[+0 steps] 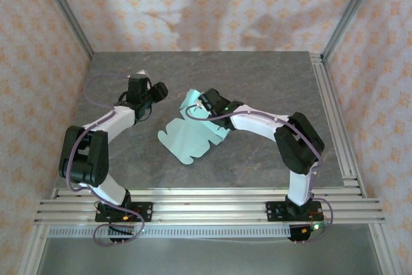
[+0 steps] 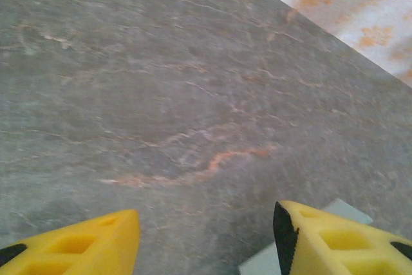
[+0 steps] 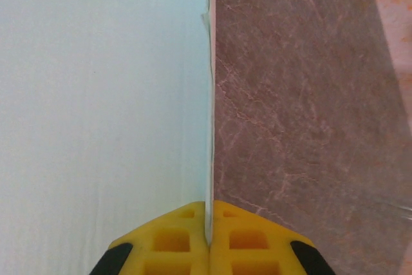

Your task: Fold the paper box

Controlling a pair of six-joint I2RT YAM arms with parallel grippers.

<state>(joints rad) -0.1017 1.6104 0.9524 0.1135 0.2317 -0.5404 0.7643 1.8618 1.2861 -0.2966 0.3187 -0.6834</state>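
The paper box (image 1: 190, 138), a pale mint-green die-cut blank of thin card, is pinched by one raised flap between the closed yellow fingers of the right gripper (image 3: 209, 214). This is probably to stand that panel up along its crease while the rest lies flat on the grey marbled table (image 1: 257, 69). From the grip the card spreads left and nearward, about mid-table. The left gripper (image 2: 206, 223) hovers just left of the blank, jaws apart and empty, with a corner of card beside one finger. It looks ready to steady or press the card.
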